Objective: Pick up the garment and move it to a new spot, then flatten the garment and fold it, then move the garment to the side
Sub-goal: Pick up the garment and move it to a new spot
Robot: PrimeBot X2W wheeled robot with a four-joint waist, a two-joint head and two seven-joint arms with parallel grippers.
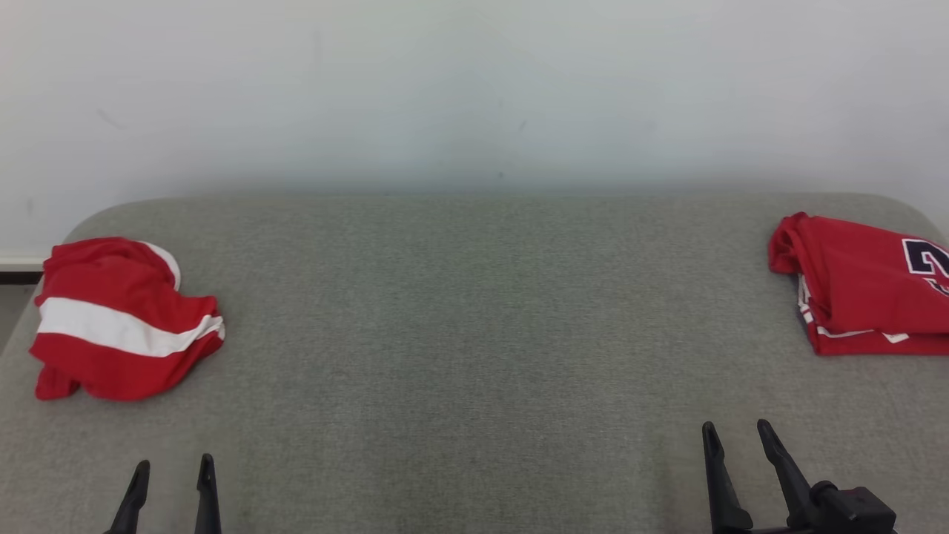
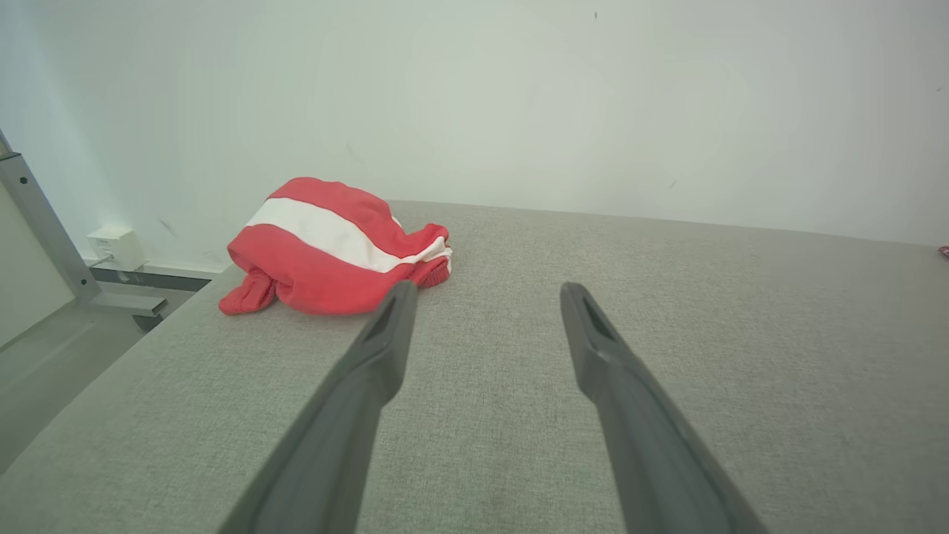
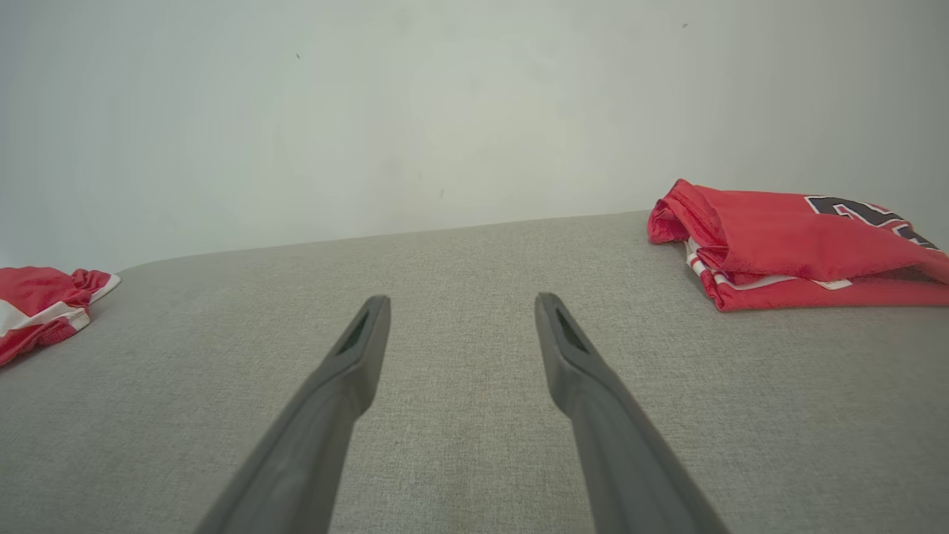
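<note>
The garment (image 1: 122,319) lay crumpled in a heap at the left edge of the grey pad (image 1: 474,334). It was red, with a broad white band across the middle and white trim at one hem. The left gripper (image 1: 173,463) hovered over the pad near it, not touching, fingers spread wide and holding nothing. The right gripper (image 1: 736,427) was equally wide and empty. A folded red jersey (image 1: 864,285) with dark lettering sat at the right edge, well apart from the garment.

Grey surface (image 1: 474,334), perhaps a bed, bears crumpled garment (image 1: 118,319) left, folded jersey (image 1: 867,285) right.
</note>
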